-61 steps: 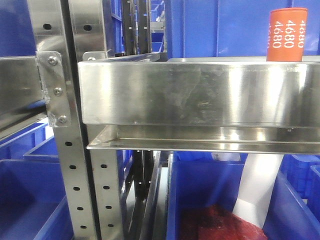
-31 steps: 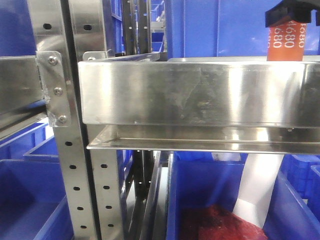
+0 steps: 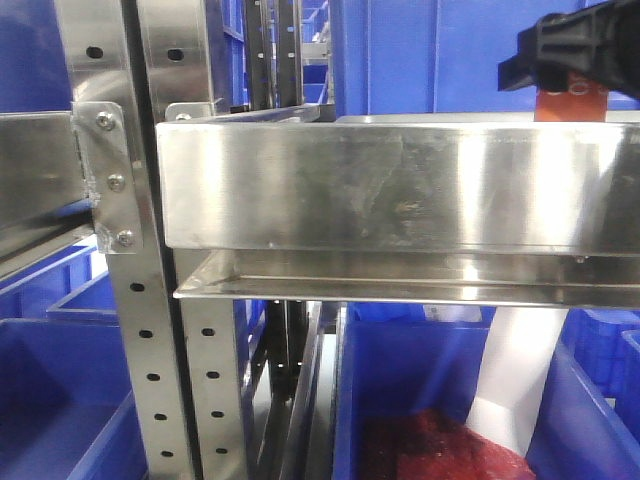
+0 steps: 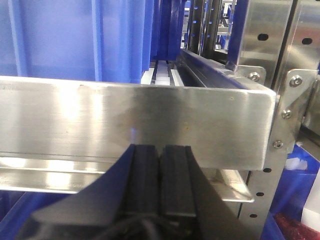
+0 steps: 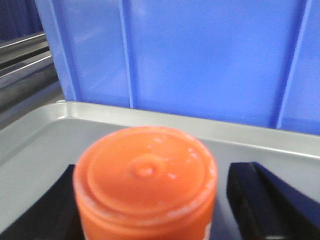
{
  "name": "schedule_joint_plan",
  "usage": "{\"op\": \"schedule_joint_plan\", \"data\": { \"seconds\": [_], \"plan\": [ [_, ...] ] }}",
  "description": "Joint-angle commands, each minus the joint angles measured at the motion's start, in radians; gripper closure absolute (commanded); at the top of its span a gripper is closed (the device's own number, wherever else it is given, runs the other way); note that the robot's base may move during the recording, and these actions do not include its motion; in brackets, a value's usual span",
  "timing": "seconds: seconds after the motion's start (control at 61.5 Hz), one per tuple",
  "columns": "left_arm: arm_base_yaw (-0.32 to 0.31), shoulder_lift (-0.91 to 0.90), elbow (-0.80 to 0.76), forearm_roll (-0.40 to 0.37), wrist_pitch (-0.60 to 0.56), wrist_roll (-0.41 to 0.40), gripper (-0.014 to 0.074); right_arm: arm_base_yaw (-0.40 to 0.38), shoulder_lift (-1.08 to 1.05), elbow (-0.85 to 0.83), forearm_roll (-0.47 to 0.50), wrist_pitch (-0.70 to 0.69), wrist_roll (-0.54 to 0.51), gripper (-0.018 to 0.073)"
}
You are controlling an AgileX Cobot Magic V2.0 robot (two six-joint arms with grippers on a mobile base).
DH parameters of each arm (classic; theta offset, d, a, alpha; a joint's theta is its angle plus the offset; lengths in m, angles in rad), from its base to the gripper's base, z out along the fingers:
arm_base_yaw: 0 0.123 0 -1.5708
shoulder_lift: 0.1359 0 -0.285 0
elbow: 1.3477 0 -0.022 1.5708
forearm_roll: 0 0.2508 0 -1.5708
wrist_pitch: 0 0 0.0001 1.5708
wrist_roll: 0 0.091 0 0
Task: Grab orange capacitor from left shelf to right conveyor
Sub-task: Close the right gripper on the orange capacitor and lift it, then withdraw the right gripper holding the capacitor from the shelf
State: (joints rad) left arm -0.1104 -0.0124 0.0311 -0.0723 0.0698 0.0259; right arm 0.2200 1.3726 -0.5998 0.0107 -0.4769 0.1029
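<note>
The orange capacitor (image 5: 145,180) stands upright on a grey tray (image 5: 45,132) on top of the left shelf (image 3: 400,190). In the front view only a strip of the orange capacitor (image 3: 572,104) shows under my black right gripper (image 3: 575,50). My right gripper (image 5: 157,172) is open, one finger on each side of the capacitor. Its left finger is close against the capacitor, and a gap remains before its right finger (image 5: 255,195). My left gripper (image 4: 161,150) is shut on nothing, just in front of the shelf's shiny front rail (image 4: 125,120). The right conveyor is out of view.
A blue bin wall (image 5: 200,55) rises right behind the capacitor. Under the rail sits a lower blue bin (image 3: 400,390) holding a red mesh bundle (image 3: 440,450) and a white sheet (image 3: 520,370). Perforated steel uprights (image 3: 150,380) stand at left.
My right gripper has come down from the top right over the capacitor, covering nearly all of its printed side. The capacitor and my left gripper have not moved.
</note>
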Motion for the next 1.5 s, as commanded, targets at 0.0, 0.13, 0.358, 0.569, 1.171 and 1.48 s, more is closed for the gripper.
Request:
{"op": "schedule_joint_plan", "data": {
  "seconds": [0.0,0.13,0.358,0.569,1.171,1.48],
  "plan": [
    [0.0,-0.011,-0.005,-0.002,-0.083,-0.001,0.0723,-0.007,-0.025,-0.034,-0.003,-0.101,0.001,0.0078],
    [0.0,-0.011,-0.005,-0.002,-0.083,-0.001,0.0723,-0.007,-0.026,-0.034,-0.003,-0.095,0.001,0.0296],
    [0.0,-0.011,-0.005,-0.002,-0.083,-0.001,0.0723,-0.007,-0.142,-0.034,-0.003,-0.036,0.001,0.0409],
    [0.0,-0.011,-0.005,-0.002,-0.083,-0.001,0.0723,-0.007,-0.355,-0.034,-0.004,0.195,-0.013,0.0409],
    [0.0,-0.011,-0.005,-0.002,-0.083,-0.001,0.0723,-0.101,-0.946,-0.003,-0.004,0.835,-0.186,0.0409],
    [0.0,-0.011,-0.005,-0.002,-0.083,-0.001,0.0723,-0.101,-1.276,0.134,-0.004,0.838,-0.186,0.0409]
  ]
}}
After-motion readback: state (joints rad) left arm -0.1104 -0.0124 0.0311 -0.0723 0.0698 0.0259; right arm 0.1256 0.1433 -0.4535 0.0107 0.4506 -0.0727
